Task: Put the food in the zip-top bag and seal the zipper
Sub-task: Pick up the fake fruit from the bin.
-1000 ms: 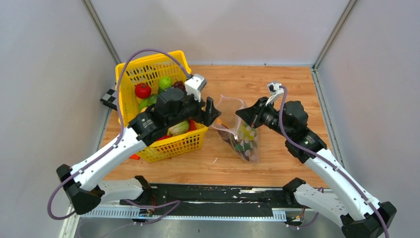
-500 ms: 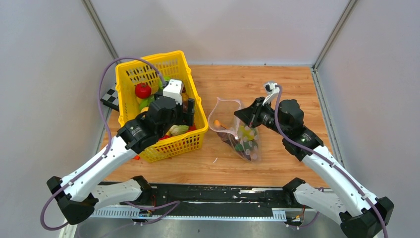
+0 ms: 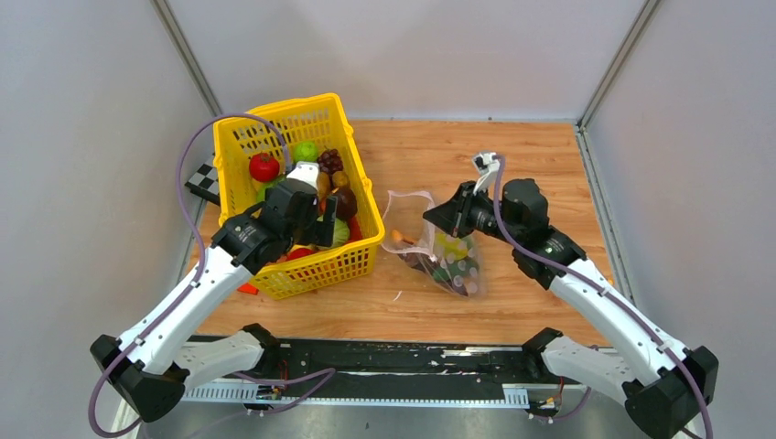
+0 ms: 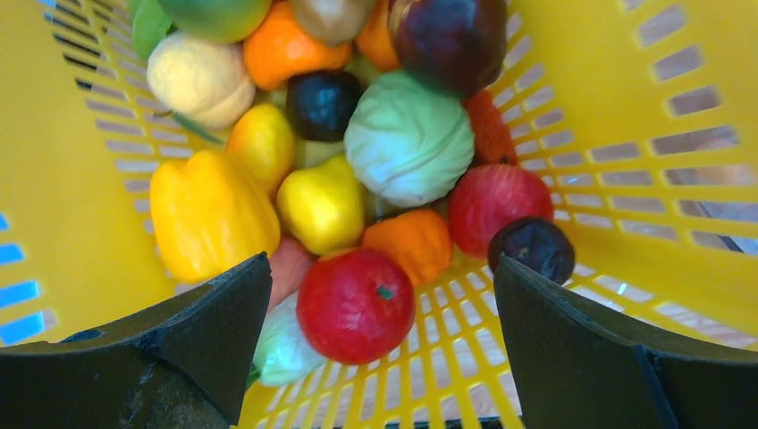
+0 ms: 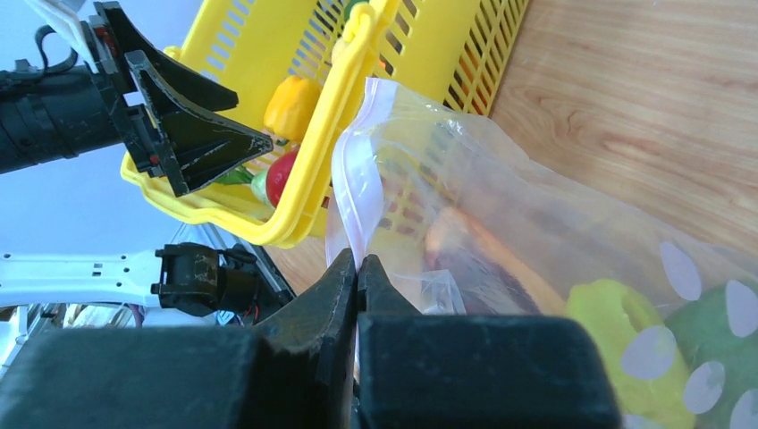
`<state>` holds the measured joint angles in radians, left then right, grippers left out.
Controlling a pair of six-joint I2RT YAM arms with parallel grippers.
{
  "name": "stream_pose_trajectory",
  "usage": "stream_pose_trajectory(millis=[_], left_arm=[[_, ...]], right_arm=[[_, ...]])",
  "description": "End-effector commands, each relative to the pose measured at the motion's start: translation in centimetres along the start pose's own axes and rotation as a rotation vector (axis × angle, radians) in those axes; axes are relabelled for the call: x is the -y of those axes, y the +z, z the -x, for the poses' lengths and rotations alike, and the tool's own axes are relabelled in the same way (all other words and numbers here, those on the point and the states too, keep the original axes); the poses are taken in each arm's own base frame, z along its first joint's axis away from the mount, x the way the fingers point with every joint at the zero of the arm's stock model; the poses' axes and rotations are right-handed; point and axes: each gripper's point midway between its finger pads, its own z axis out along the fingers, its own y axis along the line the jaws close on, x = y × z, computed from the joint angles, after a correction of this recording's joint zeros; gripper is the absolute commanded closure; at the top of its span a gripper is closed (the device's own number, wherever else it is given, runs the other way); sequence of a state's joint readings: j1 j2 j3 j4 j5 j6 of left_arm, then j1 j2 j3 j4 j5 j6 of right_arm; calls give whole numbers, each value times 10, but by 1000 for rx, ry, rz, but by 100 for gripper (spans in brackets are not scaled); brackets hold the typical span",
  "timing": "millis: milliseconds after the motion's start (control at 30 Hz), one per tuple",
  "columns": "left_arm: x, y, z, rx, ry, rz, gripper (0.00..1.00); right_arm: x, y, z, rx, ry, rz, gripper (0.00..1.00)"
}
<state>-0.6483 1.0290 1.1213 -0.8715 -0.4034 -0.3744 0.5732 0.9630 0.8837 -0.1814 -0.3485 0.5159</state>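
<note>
The zip-top bag [image 3: 450, 261] on the tabletop [image 3: 512, 165] is held by the right end effector [image 5: 357, 264], pinched shut on the zipper [image 5: 357, 188], and could be pulled free when food [image 4: 409, 138] from the basket [image 4: 626, 116] is pushed in by the wide-open, empty left end effector [image 4: 381, 260].

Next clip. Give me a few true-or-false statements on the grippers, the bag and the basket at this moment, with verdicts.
1. The left gripper is open above the food in the yellow basket. True.
2. The right gripper is open, clear of the zip-top bag. False: it is shut on the bag's zipper edge.
3. The bag is empty. False: it holds food, including a yellow piece.
4. A red tomato lies in the basket. True.
</note>
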Motion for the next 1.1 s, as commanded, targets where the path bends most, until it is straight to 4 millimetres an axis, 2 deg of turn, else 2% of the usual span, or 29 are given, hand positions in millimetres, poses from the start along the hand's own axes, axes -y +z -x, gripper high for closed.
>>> stream_pose_trajectory(millis=[0, 233, 400, 600, 700, 800, 1067], left_arm=[[-16, -2, -19, -71, -16, 51, 0], [-18, 0, -31, -132, 24, 48, 0], [-10, 8, -43, -191, 37, 17, 0], [-11, 15, -56, -242, 58, 23, 0], [-2, 21, -68, -299, 86, -25, 0], [-2, 29, -84, -377, 119, -11, 0], [-8, 46, -93, -421, 46, 13, 0]], right_arm=[[-11, 10, 3, -30, 8, 12, 100], [-11, 11, -1, -43, -45, -4, 100], [-12, 12, -4, -71, -71, 13, 100], [-15, 13, -5, -75, -76, 31, 100], [-16, 13, -3, -67, -76, 33, 100], [-15, 13, -3, -68, -74, 31, 100], [-14, 10, -2, -64, -75, 17, 100]])
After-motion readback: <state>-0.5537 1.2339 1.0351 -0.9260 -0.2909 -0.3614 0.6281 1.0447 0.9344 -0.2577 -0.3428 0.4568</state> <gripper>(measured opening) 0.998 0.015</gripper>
